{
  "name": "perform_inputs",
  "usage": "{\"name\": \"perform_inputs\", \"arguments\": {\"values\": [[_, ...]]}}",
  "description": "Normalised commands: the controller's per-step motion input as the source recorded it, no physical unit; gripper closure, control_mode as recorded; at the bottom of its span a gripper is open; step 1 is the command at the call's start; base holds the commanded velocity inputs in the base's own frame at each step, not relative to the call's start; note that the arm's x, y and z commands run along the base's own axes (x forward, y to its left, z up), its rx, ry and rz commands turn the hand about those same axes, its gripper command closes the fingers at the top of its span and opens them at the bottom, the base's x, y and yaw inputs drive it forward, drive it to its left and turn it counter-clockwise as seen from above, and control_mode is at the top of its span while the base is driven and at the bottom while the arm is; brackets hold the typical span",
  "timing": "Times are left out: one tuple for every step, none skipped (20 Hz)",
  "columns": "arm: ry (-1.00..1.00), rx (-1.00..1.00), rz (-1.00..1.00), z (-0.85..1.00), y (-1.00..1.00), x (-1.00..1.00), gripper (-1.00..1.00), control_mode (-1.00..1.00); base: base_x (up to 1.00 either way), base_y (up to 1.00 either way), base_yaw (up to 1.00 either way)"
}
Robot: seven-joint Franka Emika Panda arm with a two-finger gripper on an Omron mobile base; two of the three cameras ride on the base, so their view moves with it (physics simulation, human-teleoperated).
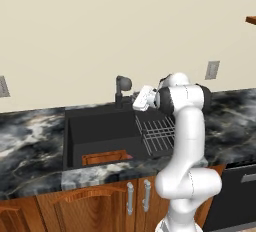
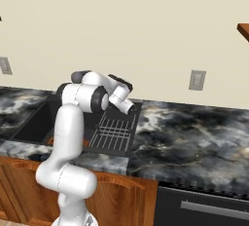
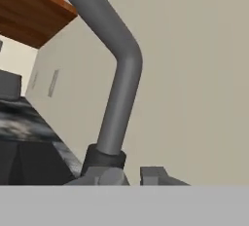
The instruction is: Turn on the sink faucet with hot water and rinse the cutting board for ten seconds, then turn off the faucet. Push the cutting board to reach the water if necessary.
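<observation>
The dark sink faucet [image 1: 121, 89] stands at the back rim of the black sink [image 1: 100, 128]. My white gripper [image 1: 136, 102] hovers just right of the faucet's base, above the basin's back edge. In the hand view the faucet's grey bent spout [image 3: 119, 86] rises close in front, its collar right beside my left fingertip [image 3: 104, 176]. The gripper [image 3: 129, 176] is partly open, with a grey rounded part of the faucet seen between its tips. The reddish-brown cutting board [image 1: 105, 157] lies flat on the basin floor near the front wall. The water is out of view.
A grey wire rack [image 1: 157, 133] covers the basin's right part, under my arm. Dark marbled counter [image 2: 194, 132] stretches to both sides. Wall outlets [image 1: 212, 70] sit behind, and wooden cabinet doors [image 1: 95, 201] are below.
</observation>
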Motion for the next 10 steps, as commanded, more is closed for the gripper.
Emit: {"name": "perform_inputs", "arguments": {"values": [[0.0,0.01,-0.39,0.0,-0.49,0.0,1.0,-1.0,0.0,0.0,0.0],[0.0,0.05,-0.41,0.0,-0.66,0.0,1.0,-1.0,0.0,0.0,0.0],[0.0,0.09,-0.41,0.0,-0.76,0.0,1.0,-1.0,0.0,0.0,0.0],[0.0,0.12,-0.41,0.0,-0.83,0.0,1.0,-1.0,0.0,0.0,0.0],[0.0,0.13,-0.41,0.0,-0.85,0.0,1.0,-1.0,0.0,0.0,0.0],[0.0,0.15,-0.41,0.0,-0.85,0.0,1.0,-1.0,0.0,0.0,0.0],[0.0,0.15,-0.42,0.0,-0.85,0.0,1.0,-1.0,0.0,0.0,0.0],[0.0,0.13,-0.41,0.0,-0.76,0.0,1.0,-1.0,0.0,0.0,0.0],[0.0,0.13,-0.41,0.0,-0.73,0.0,1.0,-1.0,0.0,0.0,0.0],[0.0,0.13,-0.42,0.0,-0.71,0.0,1.0,-1.0,0.0,0.0,0.0]]}}
